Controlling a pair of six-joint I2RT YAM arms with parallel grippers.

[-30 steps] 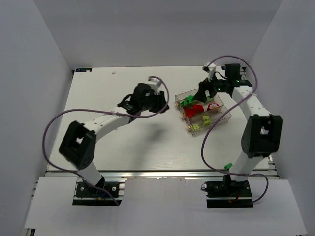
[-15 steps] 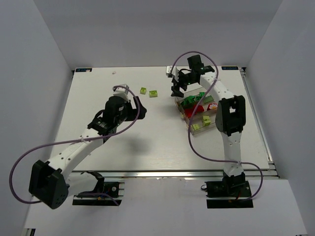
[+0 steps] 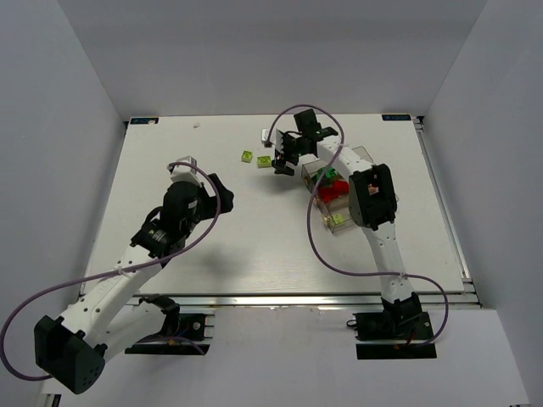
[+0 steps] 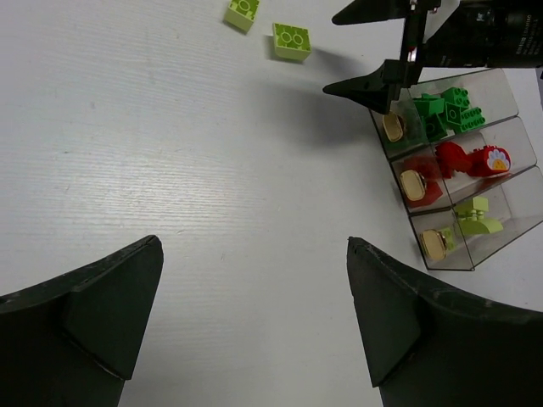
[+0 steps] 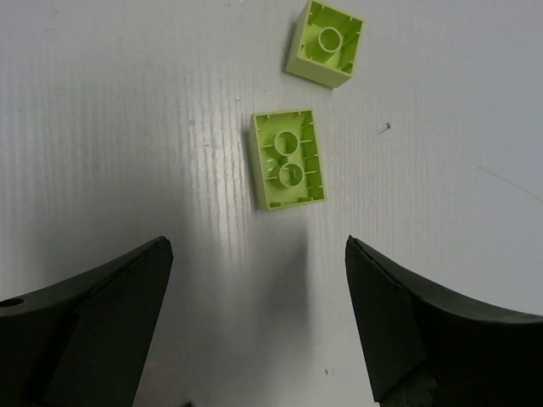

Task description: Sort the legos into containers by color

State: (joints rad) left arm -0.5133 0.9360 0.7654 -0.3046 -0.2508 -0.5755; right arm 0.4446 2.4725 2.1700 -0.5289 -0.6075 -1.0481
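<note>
Two lime-green legos [image 3: 265,160] [image 3: 247,156] lie upside down on the white table, left of the containers [image 3: 362,153]. In the right wrist view the two-hole brick [image 5: 288,158] lies just ahead of the fingers, with a smaller one [image 5: 326,42] beyond it. My right gripper [image 3: 279,163] [image 5: 259,242] hovers open next to them, holding nothing. The three joined clear bins [image 4: 507,89] hold dark green [image 4: 444,108], red [image 4: 465,158] and lime [image 4: 475,216] bricks, one colour each. My left gripper [image 3: 219,193] [image 4: 253,246] stands wide open and bare over the table's left middle.
The right arm [image 3: 372,199] arches over the bins, its purple cable [image 3: 318,246] looping down beside them. The left arm [image 3: 127,271] stretches from the near left corner. White walls enclose the table on three sides.
The right gripper swung left from above the bins to the two lime bricks. The left arm drew back toward the near left, and its gripper opened.
</note>
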